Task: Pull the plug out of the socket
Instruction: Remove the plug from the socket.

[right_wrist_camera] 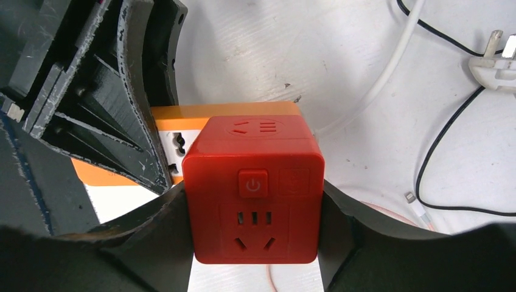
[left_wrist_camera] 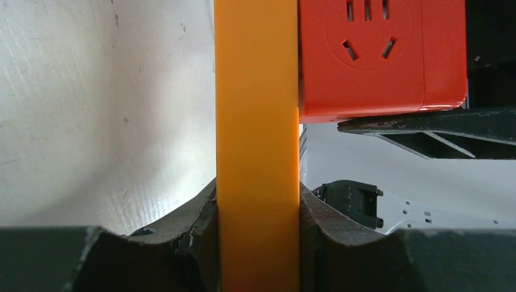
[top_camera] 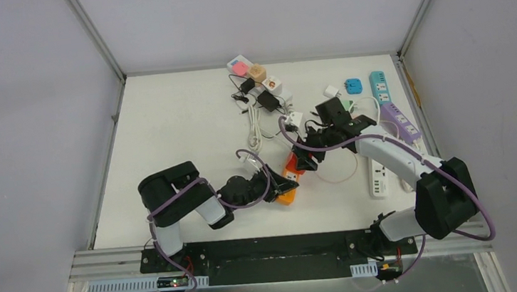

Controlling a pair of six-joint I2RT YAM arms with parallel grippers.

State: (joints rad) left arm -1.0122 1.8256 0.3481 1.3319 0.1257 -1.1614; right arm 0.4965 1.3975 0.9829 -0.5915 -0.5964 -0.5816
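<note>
**Item 1, nearest.** Left gripper [left_wrist_camera: 257, 234]: black fingers pressed against the socket face and the back of the flat orange plastic power strip [left_wrist_camera: 257, 109]. The strip is held up over the front-middle of the table, just ahead of the arm bases.

**Item 2.** Glossy red cube-shaped plug adapter [right_wrist_camera: 252, 188]: seated flush against the strip's socket face, with no gap showing between them.

**Item 3.** Right gripper [right_wrist_camera: 252, 243]: pinching the cube by two opposite sides.

**Item 4, far.** White table [top_camera: 168, 126]: carries loose white cables [top_camera: 254, 125] and a purple power strip [top_camera: 400, 119], both well apart from the work.

**Status.** Both holds look set, one on the strip and one on the cube. Separation is judged not yet begun. What remains is to draw the cube straight off the strip while the strip is held still.
</note>
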